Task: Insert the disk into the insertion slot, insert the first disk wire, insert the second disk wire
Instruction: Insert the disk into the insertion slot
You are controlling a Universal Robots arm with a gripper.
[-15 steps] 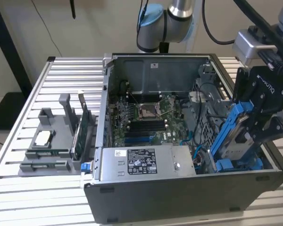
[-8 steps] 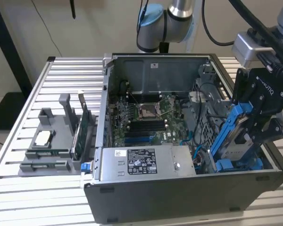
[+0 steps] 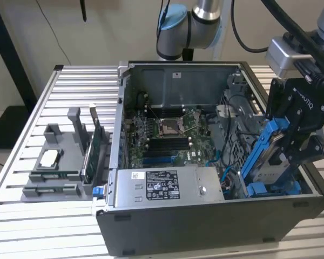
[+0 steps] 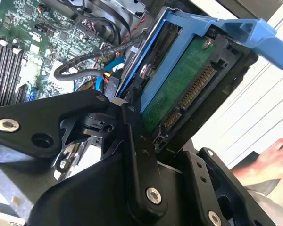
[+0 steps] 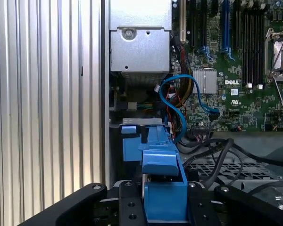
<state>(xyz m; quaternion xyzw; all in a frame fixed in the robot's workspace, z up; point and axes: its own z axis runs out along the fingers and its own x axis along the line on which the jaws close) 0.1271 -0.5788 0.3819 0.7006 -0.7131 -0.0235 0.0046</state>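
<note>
Gripping the disk (image 3: 265, 154) by its blue carrier, the tool (image 3: 289, 141) is closed on it from 2 sides. The disk stands tilted, its lower end inside the open computer case (image 3: 205, 221) at the exterior view's right end. The case, on the slatted desk (image 3: 59, 81), also holds a motherboard (image 3: 167, 132), a grey power-supply box (image 3: 164, 186) and a blue cable (image 5: 179, 76).

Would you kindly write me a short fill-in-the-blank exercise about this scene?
1. The disk sits in a ___ carrier.
2. The gripper is ___ on the disk.
3. The disk is held ___, not flat, its lower end inside the case.
4. In the second wrist view, its circuit board is ___.
Missing words: blue; shut; tilted; green.
</note>
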